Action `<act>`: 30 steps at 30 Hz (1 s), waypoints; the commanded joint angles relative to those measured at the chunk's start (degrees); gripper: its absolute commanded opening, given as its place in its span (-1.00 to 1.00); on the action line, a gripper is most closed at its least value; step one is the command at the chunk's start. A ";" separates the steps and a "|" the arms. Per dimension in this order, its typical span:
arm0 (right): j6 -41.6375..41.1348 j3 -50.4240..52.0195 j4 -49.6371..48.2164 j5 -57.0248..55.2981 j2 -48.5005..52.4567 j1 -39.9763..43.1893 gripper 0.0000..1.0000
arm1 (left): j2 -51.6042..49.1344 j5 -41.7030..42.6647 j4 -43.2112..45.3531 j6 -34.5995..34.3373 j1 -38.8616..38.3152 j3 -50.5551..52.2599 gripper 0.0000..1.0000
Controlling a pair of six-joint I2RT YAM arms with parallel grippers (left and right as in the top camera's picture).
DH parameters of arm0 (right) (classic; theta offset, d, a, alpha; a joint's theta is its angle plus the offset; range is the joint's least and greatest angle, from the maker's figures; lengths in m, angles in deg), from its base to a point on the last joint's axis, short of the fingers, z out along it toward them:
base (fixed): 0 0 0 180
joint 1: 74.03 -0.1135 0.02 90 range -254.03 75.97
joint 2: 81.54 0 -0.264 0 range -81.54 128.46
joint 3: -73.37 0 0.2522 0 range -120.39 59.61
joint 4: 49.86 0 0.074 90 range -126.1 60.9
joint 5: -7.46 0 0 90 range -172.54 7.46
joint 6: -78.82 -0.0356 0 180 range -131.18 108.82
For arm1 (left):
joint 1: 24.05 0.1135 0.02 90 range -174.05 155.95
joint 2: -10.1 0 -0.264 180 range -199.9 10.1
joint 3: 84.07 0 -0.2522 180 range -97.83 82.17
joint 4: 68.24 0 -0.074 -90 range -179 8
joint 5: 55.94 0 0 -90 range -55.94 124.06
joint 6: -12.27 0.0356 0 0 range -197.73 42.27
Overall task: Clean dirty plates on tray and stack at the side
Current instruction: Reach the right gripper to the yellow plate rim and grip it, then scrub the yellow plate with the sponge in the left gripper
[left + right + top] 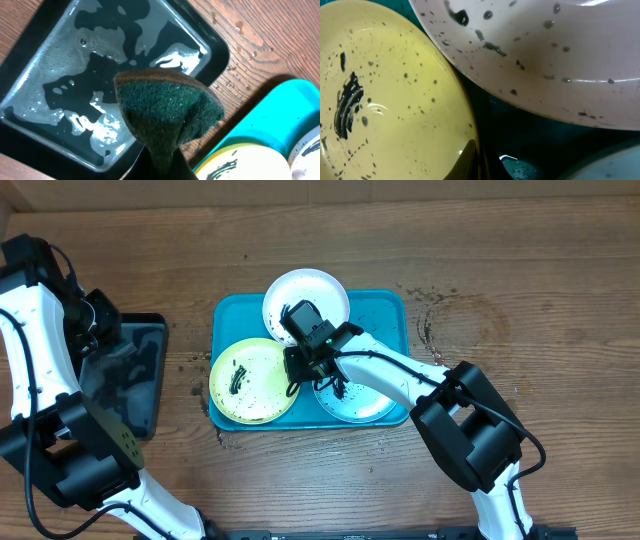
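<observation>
**Plate positions relative to both end effectors**

The white plate [305, 295], yellow-green plate [250, 380] and light blue plate [365, 402] lie in the turquoise tray [385, 315] on the table [540, 270]. The right end effector [298, 358] hangs between them, at the yellow-green rim; it is shut. The left end effector [100, 320] clamps a green sponge [170, 107] over the wet black tray [150, 330], left of the turquoise tray. The yellow-green plate lies nearest it, with the path unobstructed.

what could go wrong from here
The wet green scouring sponge pinched in the left gripper may drip on the wooden table, already spotted with droplets. The right gripper sits among three crowded round plastic plates on the turquoise plastic tray, white, yellow-green, light blue; moving one could knock its neighbours.
</observation>
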 commanded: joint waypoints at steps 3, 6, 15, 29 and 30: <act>-0.04 -1.79 -0.20 -0.07 0.39 0.11 -0.93 | 1.49 4.00 -1.90 3.13 -0.44 -0.66 -0.92; -0.04 -1.90 -0.22 -0.09 0.39 0.11 -0.93 | 3.58 4.02 -3.28 3.15 -0.46 -0.70 -0.92; -0.04 -2.10 -1.31 -0.09 0.39 0.81 -0.93 | 4.26 10.86 -7.54 6.62 -5.60 0.44 -0.91; -0.02 -2.75 -1.29 2.03 0.39 2.12 -0.91 | 4.02 13.27 5.14 6.58 -26.27 17.99 -0.92; -0.02 -2.75 -1.25 2.10 0.39 2.12 -0.91 | 4.02 13.20 6.91 6.56 -27.50 19.56 -0.92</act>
